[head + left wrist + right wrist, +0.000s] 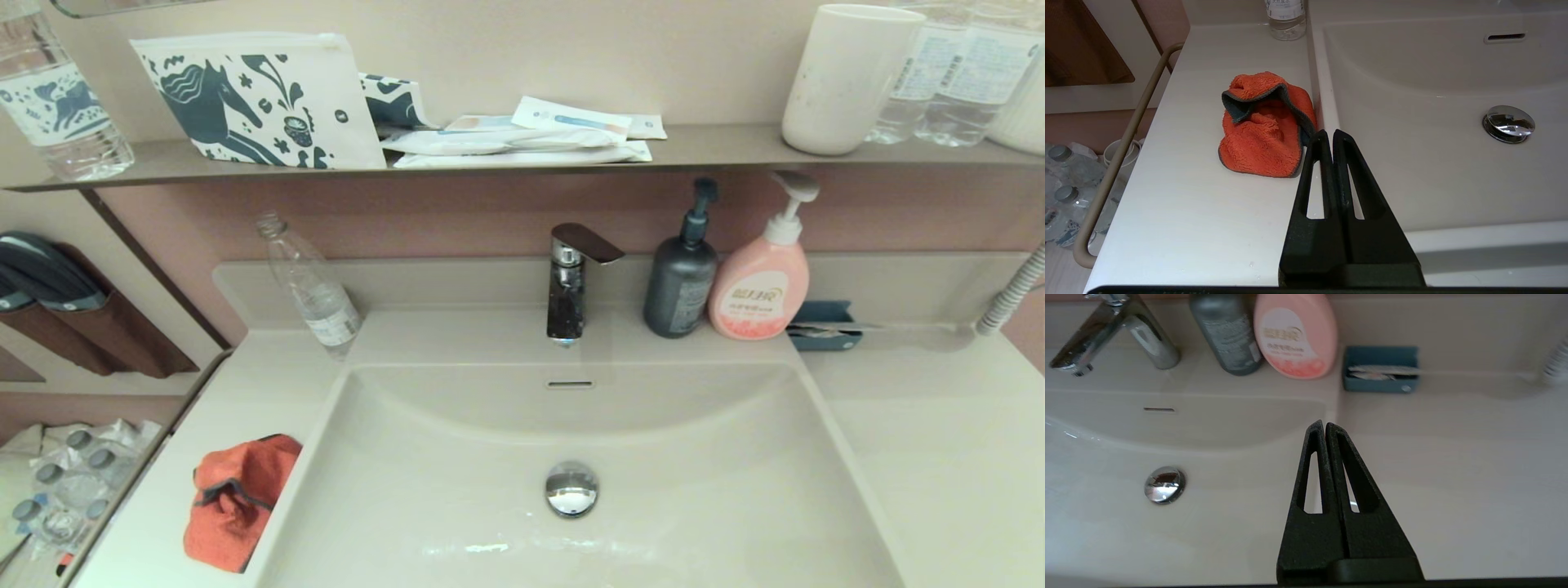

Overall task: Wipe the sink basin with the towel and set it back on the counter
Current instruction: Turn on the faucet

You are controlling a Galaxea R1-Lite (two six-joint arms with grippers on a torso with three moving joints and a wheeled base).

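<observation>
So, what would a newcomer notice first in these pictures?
First, the small orange-red towel with dark grey trim, crumpled on the off-white counter at the left rim of the glossy off-white sink basin. Next, the pink pump bottle beside the dark grey pump bottle, right of the chrome faucet.

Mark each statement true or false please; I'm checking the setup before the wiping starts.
1. The towel lies in the sink basin. False: it lies on the counter, at the basin's left.
2. The left gripper has its jaws shut, holding nothing. True.
3. The right gripper holds the towel. False: its jaws are shut and empty.
4. A pink pump bottle stands beside a dark grey one. True.
5. The faucet is running. False: no water stream shows.
</observation>
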